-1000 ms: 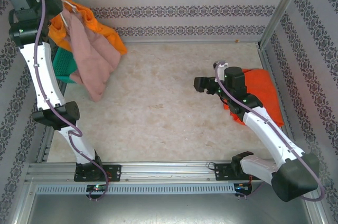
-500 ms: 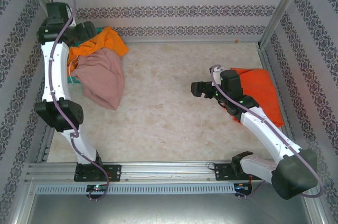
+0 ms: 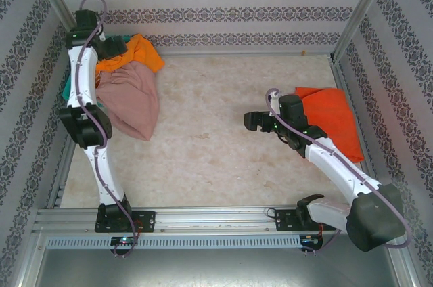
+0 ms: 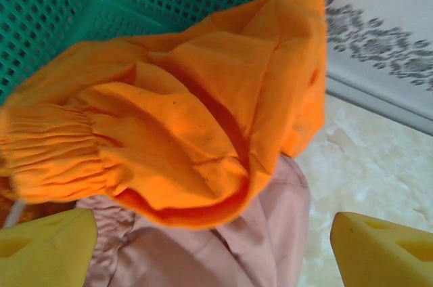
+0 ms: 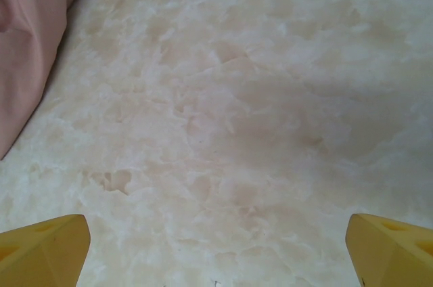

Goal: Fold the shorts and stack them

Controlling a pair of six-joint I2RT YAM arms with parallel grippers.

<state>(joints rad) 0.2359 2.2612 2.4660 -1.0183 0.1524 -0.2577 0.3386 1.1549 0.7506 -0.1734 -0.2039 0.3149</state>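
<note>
Shorts: the pink pair (image 3: 130,103) lies under the bright orange pair (image 3: 142,53) at the desk's (image 3: 216,131) far left corner, against a teal basket (image 4: 81,3); the red-orange pair (image 3: 333,121) sits by the right edge. Left jaws spread over them, right jaws spread over bare desk

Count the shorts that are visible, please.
3. The bright orange shorts lie far left, partly over the teal basket; the dusty pink shorts lie partly under them, nearer; the red-orange shorts lie at the right edge. Others may be hidden in the basket.
</note>
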